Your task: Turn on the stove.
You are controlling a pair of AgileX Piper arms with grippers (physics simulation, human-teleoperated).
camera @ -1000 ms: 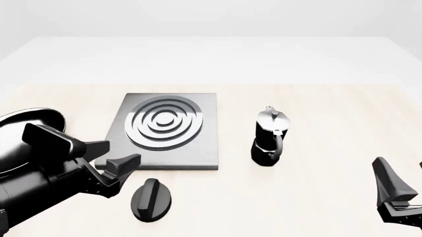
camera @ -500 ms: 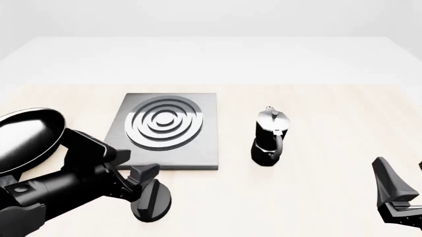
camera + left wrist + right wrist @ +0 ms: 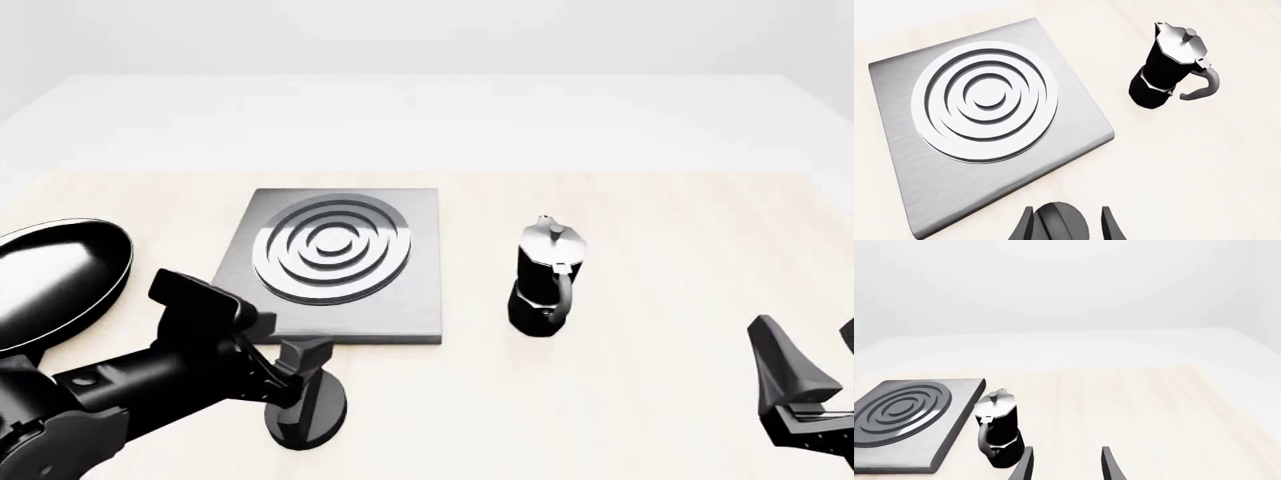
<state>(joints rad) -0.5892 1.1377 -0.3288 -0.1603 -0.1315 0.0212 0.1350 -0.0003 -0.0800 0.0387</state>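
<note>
The stove is a flat dark-grey slab [image 3: 334, 265] with silvery burner rings; it also shows in the left wrist view [image 3: 987, 105] and the right wrist view [image 3: 901, 422]. Its black oval knob [image 3: 318, 412] lies on the table just in front of the slab. My left gripper [image 3: 283, 345] is open and low over the knob. In the left wrist view the knob [image 3: 1061, 225] sits between the two fingertips [image 3: 1026, 227], which straddle it. My right gripper [image 3: 814, 365] is open and empty at the near right, and in its own view [image 3: 1066, 465] nothing is between the fingers.
A black-and-silver moka pot [image 3: 545, 275] stands upright right of the slab, handle toward the near side. A black frying pan [image 3: 54, 280] lies at the far left beside my left arm. Bare wood shows between the pot and my right gripper.
My left gripper has moved right and down from the slab's front-left corner to the knob, now straddling it. The right gripper has barely moved.
</note>
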